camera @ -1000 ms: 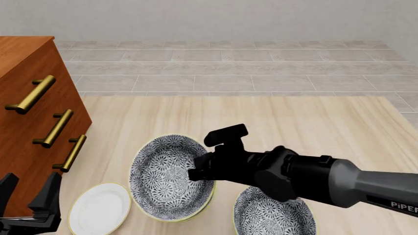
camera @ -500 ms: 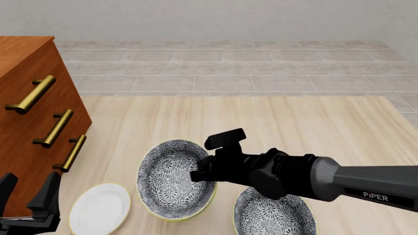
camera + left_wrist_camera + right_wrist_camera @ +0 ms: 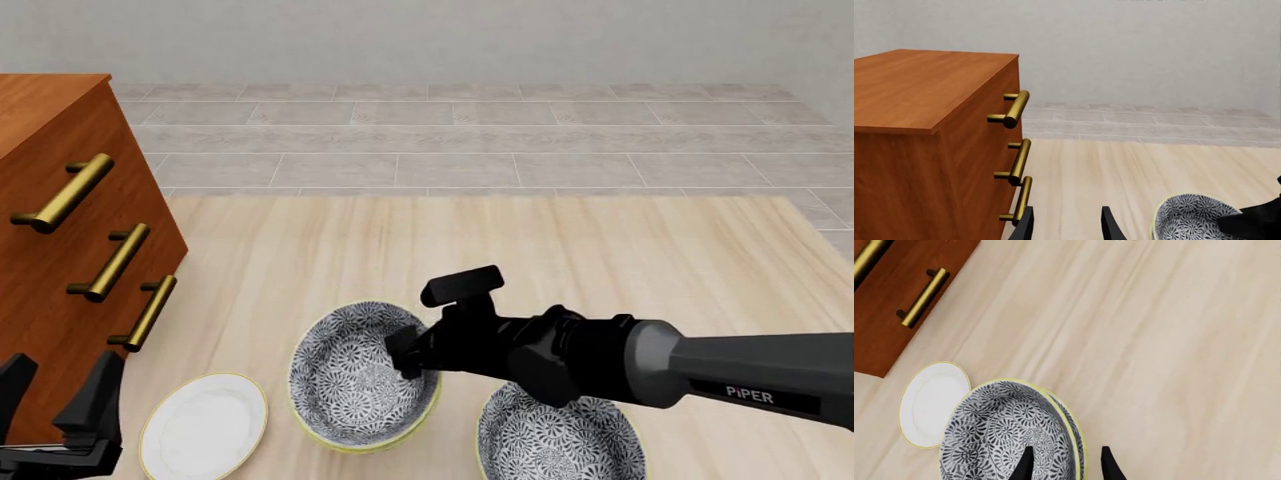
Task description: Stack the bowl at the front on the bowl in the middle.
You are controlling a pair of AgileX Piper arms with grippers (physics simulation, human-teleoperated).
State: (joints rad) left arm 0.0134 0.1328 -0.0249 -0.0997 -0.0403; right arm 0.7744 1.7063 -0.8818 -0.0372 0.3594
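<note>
My right gripper (image 3: 408,364) is shut on the right rim of a grey-and-white floral bowl with a yellow rim, the bowl at the front (image 3: 360,368). It hangs slightly tilted inside the bowl in the middle (image 3: 390,436), whose yellow rim shows just below and around it. In the right wrist view the fingers straddle the held bowl's (image 3: 1004,435) wall, and the lower bowl's rim (image 3: 1075,426) peeks out beside it. My left gripper (image 3: 60,415) stands open and empty at the near left, by the drawer cabinet. The held bowl (image 3: 1187,220) also shows in the left wrist view.
A third floral bowl (image 3: 561,438) sits at the front right, under my right arm. A flat white plate (image 3: 203,425) lies left of the stacked bowls. A wooden drawer cabinet (image 3: 67,250) with brass handles stands along the table's left side.
The right gripper has lowered the held bowl and shifted it slightly right, so that it now sits lower in the bowl beneath. The left arm has not moved.
</note>
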